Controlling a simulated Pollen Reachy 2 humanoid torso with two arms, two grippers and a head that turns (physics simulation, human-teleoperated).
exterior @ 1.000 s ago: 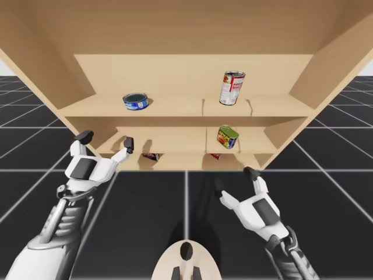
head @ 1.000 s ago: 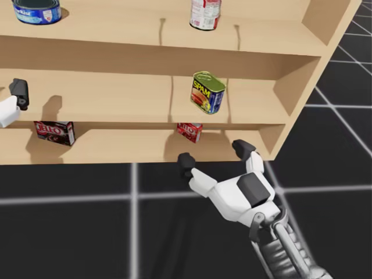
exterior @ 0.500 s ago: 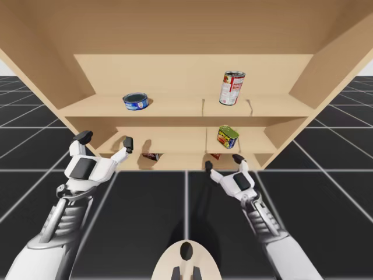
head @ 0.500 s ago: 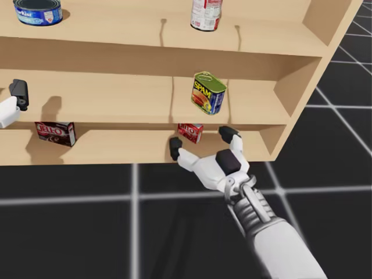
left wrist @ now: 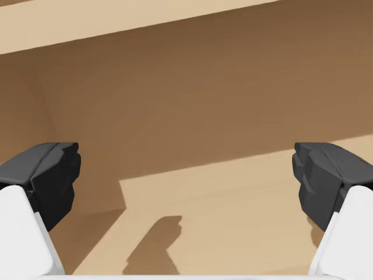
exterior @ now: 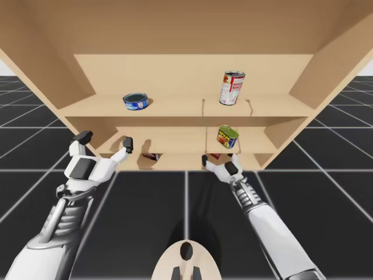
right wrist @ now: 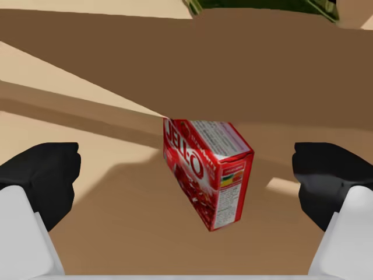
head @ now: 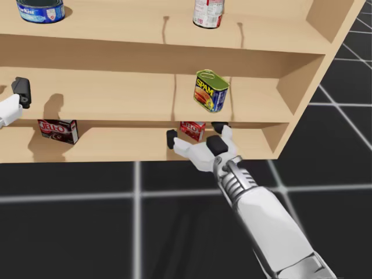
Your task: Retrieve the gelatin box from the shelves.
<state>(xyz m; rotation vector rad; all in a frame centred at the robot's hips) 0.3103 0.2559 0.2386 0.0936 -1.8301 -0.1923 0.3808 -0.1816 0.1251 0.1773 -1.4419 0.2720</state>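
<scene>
Three open-fronted wooden shelves (exterior: 175, 106) fill the far side. The left tool (exterior: 106, 140), fingers spread wide, hovers at the middle shelf's left end, near the side wall. The right tool (head: 195, 133), equally spread, sits at the lowest shelf's front edge. The tilted red gelatin box (right wrist: 207, 169) stands just ahead between its fingers, untouched, with bare board around it.

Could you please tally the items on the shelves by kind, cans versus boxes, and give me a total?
Cans: 3 (flat blue can, tall red-and-white can, green-topped rectangular can)
Boxes: 2 (red box, dark box)
Total: 5
</scene>
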